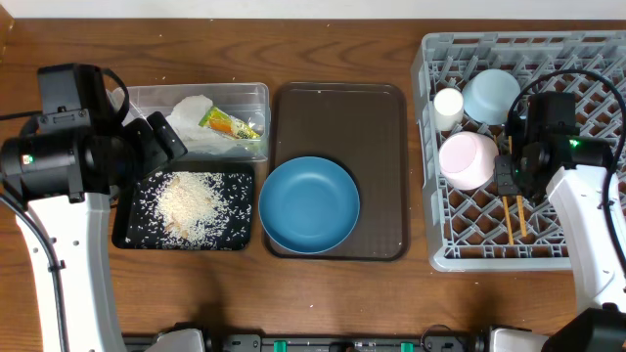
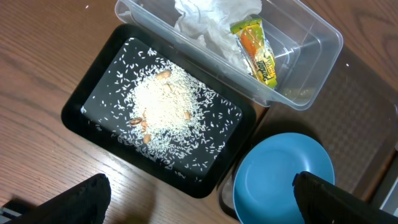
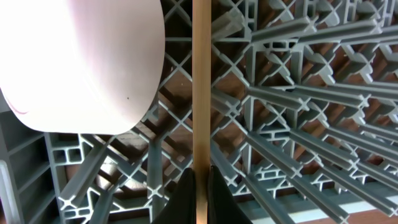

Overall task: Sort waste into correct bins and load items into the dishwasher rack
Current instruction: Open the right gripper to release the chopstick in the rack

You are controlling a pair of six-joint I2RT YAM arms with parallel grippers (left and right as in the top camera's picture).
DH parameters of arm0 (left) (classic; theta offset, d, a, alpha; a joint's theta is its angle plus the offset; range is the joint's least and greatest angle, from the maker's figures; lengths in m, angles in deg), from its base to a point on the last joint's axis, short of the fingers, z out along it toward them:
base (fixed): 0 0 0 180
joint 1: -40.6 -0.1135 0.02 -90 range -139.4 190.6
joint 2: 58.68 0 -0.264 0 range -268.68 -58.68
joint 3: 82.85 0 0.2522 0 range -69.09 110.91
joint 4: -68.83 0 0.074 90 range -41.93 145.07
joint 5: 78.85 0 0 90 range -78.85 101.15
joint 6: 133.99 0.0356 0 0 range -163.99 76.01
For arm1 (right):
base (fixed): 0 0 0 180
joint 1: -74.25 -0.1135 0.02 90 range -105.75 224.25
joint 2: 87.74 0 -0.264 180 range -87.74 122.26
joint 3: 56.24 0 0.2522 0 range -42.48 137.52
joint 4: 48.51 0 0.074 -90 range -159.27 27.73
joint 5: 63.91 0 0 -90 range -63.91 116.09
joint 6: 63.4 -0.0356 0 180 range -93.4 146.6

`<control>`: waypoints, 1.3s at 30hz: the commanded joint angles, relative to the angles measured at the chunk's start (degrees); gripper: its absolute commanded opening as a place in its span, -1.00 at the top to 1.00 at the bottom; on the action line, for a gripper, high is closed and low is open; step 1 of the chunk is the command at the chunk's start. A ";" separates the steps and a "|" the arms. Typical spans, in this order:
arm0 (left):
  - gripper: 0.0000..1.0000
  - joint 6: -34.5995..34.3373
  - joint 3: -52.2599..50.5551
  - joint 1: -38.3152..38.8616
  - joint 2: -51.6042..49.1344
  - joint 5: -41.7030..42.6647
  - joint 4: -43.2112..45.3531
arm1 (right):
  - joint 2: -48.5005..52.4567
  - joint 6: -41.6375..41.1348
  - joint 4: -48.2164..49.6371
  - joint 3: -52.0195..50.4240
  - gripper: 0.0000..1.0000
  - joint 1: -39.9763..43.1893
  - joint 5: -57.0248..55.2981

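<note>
Rack: 1 light-blue bowl, 1 pink bowl, 1 cup, 2 chopsticks. R gripper clamped on 1 of them. L gripper wide apart, empty, over black tray w/ rice. Tub: 1 napkin, 1 wrapper, print unreadable. 1 blue plate on brown tray.

Only blurred, unreadable print on the green-and-orange snack wrapper in the clear tub.

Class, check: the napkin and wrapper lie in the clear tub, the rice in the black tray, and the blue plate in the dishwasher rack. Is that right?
No: the blue plate sits on the brown serving tray, not in the dishwasher rack; the overhead view shows it.
</note>
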 commanded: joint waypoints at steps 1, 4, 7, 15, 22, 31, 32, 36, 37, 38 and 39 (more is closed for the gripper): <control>-0.93 0.33 0.07 -0.26 -0.33 -0.92 -0.17 | 0.02 1.07 0.20 0.04 0.97 0.70 -0.57; -0.93 0.33 0.07 -0.26 -0.33 -0.92 -0.15 | 0.13 1.05 0.24 0.04 0.97 0.70 -0.57; -0.93 0.33 0.07 -0.26 -0.33 -0.92 -0.15 | 0.13 1.03 0.46 -0.39 0.97 0.74 -0.57; -0.93 0.33 0.07 -0.26 -0.33 -0.92 -0.15 | 0.13 1.01 3.54 -3.50 0.98 1.18 -0.57; -0.93 0.33 0.07 -0.26 -0.33 -0.92 -0.15 | 0.13 1.01 3.78 -3.72 0.97 1.66 -0.57; -0.93 0.33 0.07 -0.26 -0.33 -0.92 -0.15 | 0.13 0.74 3.78 -3.72 0.54 1.77 -0.52; -0.93 0.33 0.07 -0.26 -0.33 -0.92 -0.15 | 0.13 0.74 3.78 -3.72 0.53 1.77 -0.52; -0.93 0.33 0.07 -0.26 -0.33 -0.92 -0.15 | 0.13 0.74 3.85 -3.72 0.52 1.77 0.13; -0.93 0.33 0.07 -0.26 -0.33 -0.92 -0.15 | 0.13 0.57 3.85 -3.72 0.51 1.77 0.24; -0.93 0.33 0.07 -0.26 -0.33 -0.92 -0.15 | 0.13 -0.13 3.98 -3.72 0.48 1.77 0.59; -0.93 0.33 0.07 -0.26 -0.33 -0.92 -0.15 | 0.13 -0.76 4.28 -3.72 0.44 1.77 1.33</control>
